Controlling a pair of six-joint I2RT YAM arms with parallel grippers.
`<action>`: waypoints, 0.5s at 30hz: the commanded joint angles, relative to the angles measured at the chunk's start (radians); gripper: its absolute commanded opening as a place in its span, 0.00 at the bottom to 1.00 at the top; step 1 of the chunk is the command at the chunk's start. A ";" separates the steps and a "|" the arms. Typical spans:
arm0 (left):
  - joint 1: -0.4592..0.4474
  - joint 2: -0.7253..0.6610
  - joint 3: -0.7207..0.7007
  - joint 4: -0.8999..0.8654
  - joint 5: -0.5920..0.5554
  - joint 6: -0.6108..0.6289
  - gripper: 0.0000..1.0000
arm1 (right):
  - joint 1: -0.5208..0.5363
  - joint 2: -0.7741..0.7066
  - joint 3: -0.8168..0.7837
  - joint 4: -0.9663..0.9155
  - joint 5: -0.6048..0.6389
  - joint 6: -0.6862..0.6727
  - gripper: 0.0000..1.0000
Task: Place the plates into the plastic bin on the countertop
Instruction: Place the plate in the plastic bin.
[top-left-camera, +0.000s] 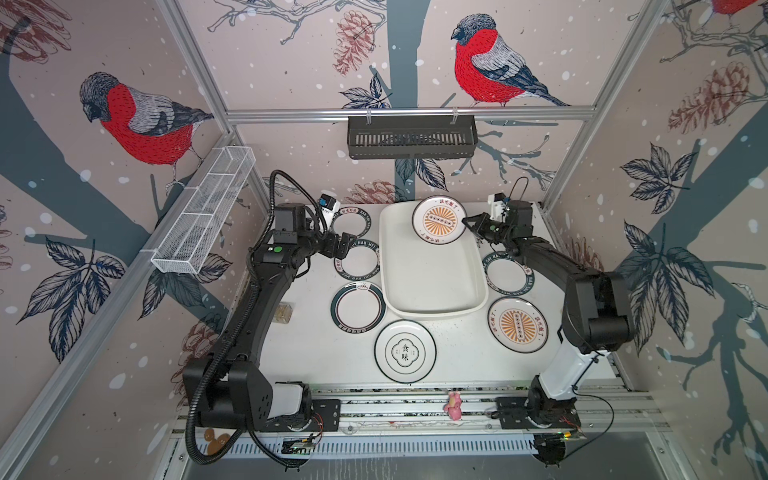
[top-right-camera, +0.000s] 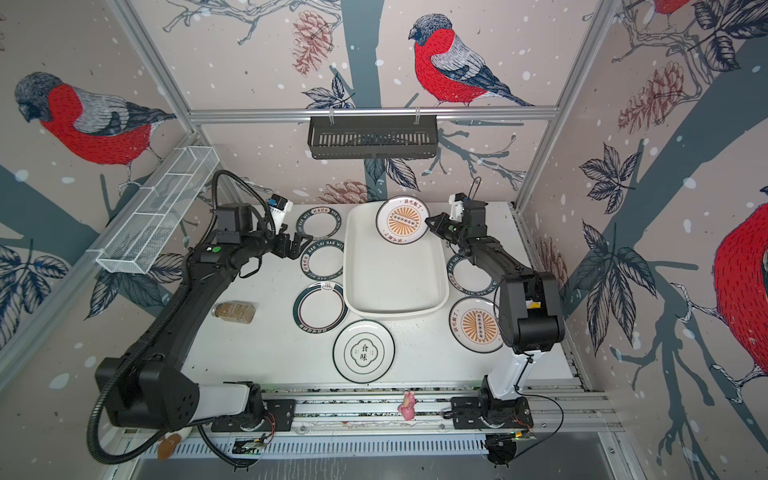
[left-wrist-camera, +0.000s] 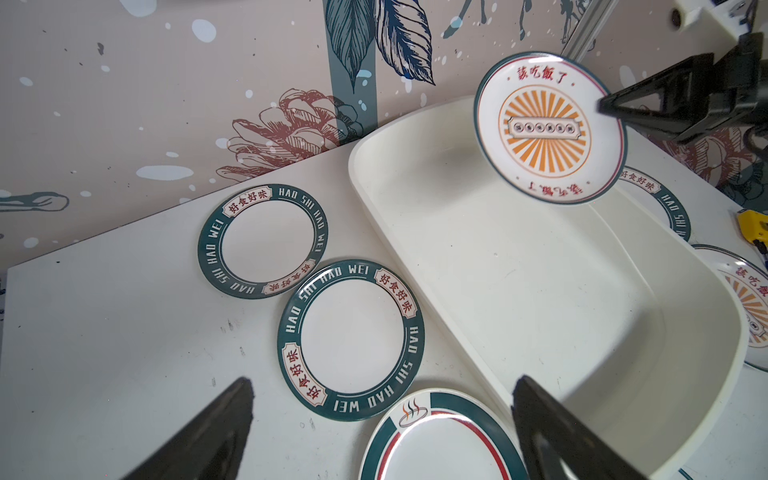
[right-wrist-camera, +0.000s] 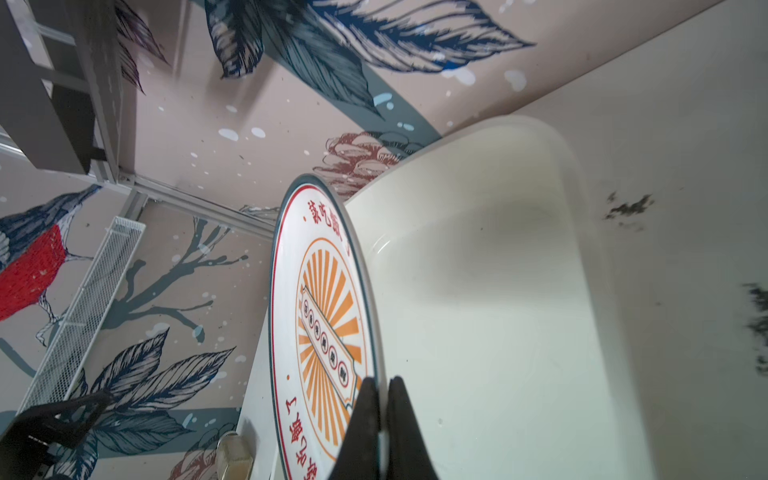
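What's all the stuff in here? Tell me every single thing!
green-rimmed plates: four, dark green and white, flat on the table; three left of the bin, one right of it, partly under the right arm
sunburst plates: two, cream and orange; one on the table at the right, one held above the bin's far end
white plate: one, white with black characters, in front of the bin
bin: one, white, mid-table
table: one, white
shelf: one, black, back wall
basket: one, white wire, left wall
jar: one, clear with brownish contents, lying by the left arm
toy: one, pink, front rail
left claw: one, black, open, above the left plates
right claw: one, black, shut on a sunburst plate's rim
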 joint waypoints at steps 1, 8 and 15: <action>-0.001 -0.010 0.020 -0.028 -0.007 -0.030 0.96 | 0.041 0.048 0.025 0.056 0.027 0.019 0.01; -0.001 -0.010 0.099 -0.098 -0.004 -0.058 0.97 | 0.116 0.168 0.067 0.108 0.058 0.068 0.02; -0.001 -0.025 0.100 -0.112 0.036 -0.072 0.96 | 0.162 0.263 0.149 0.064 0.137 0.074 0.02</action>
